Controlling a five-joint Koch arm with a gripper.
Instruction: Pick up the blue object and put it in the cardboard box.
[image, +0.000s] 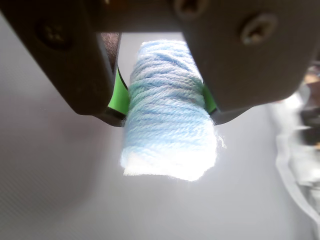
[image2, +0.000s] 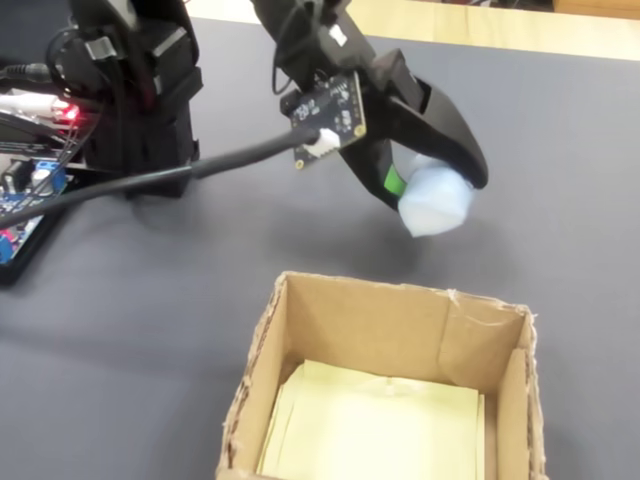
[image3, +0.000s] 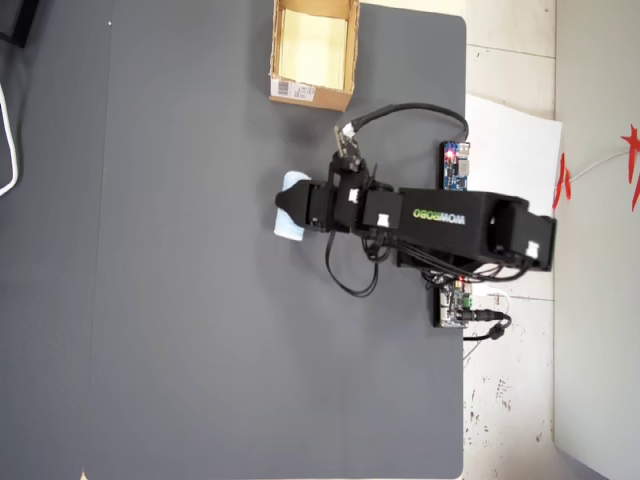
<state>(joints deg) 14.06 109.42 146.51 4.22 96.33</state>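
While the wrist view fills with the end effector (image: 165, 107) and little else, it is the only one that shows the grip plainly: the two dark jaws press against opposite sides of the blue object (image: 169, 112), pinching it across its middle, with green pads (image: 118, 95) squeezed against the yarn on either side. About half of the roll sticks out past the jaw tips toward the camera's lower edge, its fuzzy end bright and washed out. The fixed view adds what the wrist camera cannot: the end effector (image2: 432, 190) hangs above the dark grey surface (image2: 150, 300) with the blue object (image2: 436, 205) clear of it, a soft shadow lying below, and the cardboard box (image2: 390, 335) stands open in the foreground, nearer the camera than the roll and apart from it, its pale yellow inside showing. A small circuit board (image2: 325, 115) with a cable sits on the side of the arm just behind the jaws. From overhead, the cardboard box (image3: 342, 55) lies at the top edge of the surface (image3: 180, 300), its white label (image3: 293, 92) facing the arm, and the blue object (image3: 291, 219) pokes out of the end effector (image3: 293, 212) well below the box and a little to its left.
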